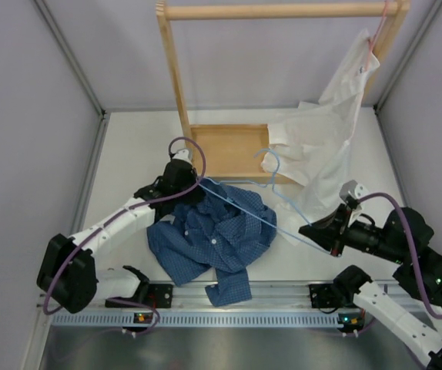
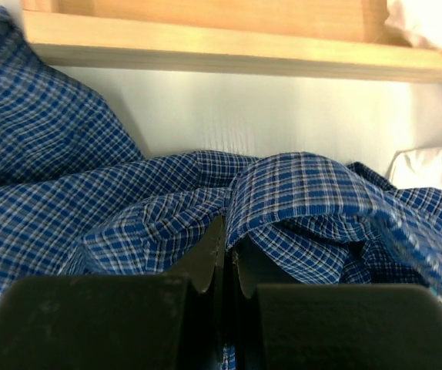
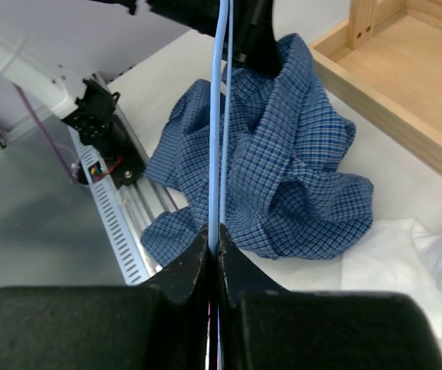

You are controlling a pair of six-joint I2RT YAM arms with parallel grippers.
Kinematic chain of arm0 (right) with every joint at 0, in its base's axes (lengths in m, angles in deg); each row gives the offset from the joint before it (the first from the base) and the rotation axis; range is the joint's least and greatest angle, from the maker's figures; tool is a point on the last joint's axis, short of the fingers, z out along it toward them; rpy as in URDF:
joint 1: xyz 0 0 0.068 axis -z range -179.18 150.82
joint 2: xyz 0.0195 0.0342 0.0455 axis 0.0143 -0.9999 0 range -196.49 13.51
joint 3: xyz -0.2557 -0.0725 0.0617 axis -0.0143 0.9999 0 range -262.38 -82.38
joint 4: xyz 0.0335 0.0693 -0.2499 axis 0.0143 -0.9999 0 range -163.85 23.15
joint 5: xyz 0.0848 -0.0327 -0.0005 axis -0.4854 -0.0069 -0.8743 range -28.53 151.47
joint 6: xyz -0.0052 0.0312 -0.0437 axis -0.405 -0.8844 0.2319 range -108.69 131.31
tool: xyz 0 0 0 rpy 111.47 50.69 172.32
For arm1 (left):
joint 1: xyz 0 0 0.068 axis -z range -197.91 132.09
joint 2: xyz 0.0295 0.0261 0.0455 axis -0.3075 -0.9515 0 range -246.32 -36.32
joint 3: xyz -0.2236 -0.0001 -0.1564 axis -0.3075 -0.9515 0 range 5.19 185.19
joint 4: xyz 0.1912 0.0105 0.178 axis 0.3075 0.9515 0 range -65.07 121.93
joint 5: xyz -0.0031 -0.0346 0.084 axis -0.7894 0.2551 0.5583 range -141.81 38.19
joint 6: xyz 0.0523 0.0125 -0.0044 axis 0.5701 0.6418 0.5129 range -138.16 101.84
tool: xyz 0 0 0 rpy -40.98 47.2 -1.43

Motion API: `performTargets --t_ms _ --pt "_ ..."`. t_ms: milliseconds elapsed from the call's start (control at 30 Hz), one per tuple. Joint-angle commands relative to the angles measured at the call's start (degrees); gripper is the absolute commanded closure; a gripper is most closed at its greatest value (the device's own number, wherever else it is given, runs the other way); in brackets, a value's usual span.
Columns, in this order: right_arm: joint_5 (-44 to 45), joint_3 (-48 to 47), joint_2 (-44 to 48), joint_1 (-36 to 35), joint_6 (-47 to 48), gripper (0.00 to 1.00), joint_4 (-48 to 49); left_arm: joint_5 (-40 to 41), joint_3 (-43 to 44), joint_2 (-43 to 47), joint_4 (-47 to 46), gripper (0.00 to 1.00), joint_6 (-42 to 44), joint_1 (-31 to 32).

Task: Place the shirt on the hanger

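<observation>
1. Blue checked shirt (image 1: 209, 235) crumpled mid-table, not yet hung.
2. Left gripper (image 2: 225, 258) clamped tight on its far-left edge.
3. Right gripper (image 3: 215, 243) pinching hanger (image 3: 219, 116) wire, stretched across shirt; threading remains.

A wooden rack (image 1: 173, 69) stands at the far side of the white table (image 1: 128, 146), its shallow tray base (image 1: 225, 150) flat on the surface. A white shirt (image 1: 325, 139) hangs from a pink hanger (image 1: 376, 35) on the top bar, spilling onto tray and table.

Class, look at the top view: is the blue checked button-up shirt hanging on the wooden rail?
No, the blue checked shirt lies crumpled on the white table.
</observation>
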Motion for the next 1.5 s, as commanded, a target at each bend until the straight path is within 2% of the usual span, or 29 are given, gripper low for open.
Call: performTargets --t_ms 0,267,467,633,767,900,1000,1033,1100,1200,1367,1400,1467 --pt "-3.6 -0.6 4.6 0.6 -2.5 1.00 -5.5 -7.6 4.1 -2.1 -3.5 1.00 2.9 -0.7" --pt "4.1 0.9 5.6 0.7 -2.0 1.00 -12.3 -10.0 4.8 -2.3 -4.1 1.00 2.1 -1.1" --pt "8.8 1.6 3.1 0.7 -2.0 1.00 -11.6 -14.7 4.3 -1.4 -4.6 1.00 1.1 -1.1" --pt "4.8 2.3 -1.4 0.7 -1.8 1.00 -6.6 -20.8 0.7 1.0 -8.5 1.00 -1.2 -1.0" --pt "4.3 2.5 -5.1 0.7 -1.1 1.00 -4.3 -24.3 0.1 6.5 -8.5 1.00 -1.5 -0.6" --pt "1.0 4.5 -5.9 0.7 -2.7 1.00 1.6 -26.5 -1.1 12.4 -8.5 1.00 -1.3 2.0" --pt "-5.7 8.6 -5.4 0.6 -5.4 1.00 11.7 -32.8 -0.1 14.3 -8.2 1.00 0.3 3.6" --pt "-8.3 10.0 -5.2 0.7 -6.4 1.00 18.8 -34.9 0.9 14.1 -6.8 1.00 1.4 4.4" --pt "-13.4 13.8 -4.8 0.7 -8.8 1.00 25.6 -39.0 5.7 13.8 -2.9 1.00 6.9 7.1" --pt "-14.5 16.9 -3.5 0.7 -10.9 1.00 34.5 -33.2 13.0 14.8 8.0 1.00 13.1 10.6" --pt "-14.8 23.1 -0.8 0.7 -15.0 1.00 48.2 -24.2 20.4 16.3 20.6 1.00 17.4 10.8" --pt "-16.4 22.7 -1.3 0.7 -13.9 1.00 47.7 -18.9 23.1 16.1 22.5 1.00 18.7 10.8" --pt "-16.8 20.6 -2.4 0.7 -10.0 1.00 44.4 -13.2 25.9 14.8 26.0 1.00 19.7 10.8"
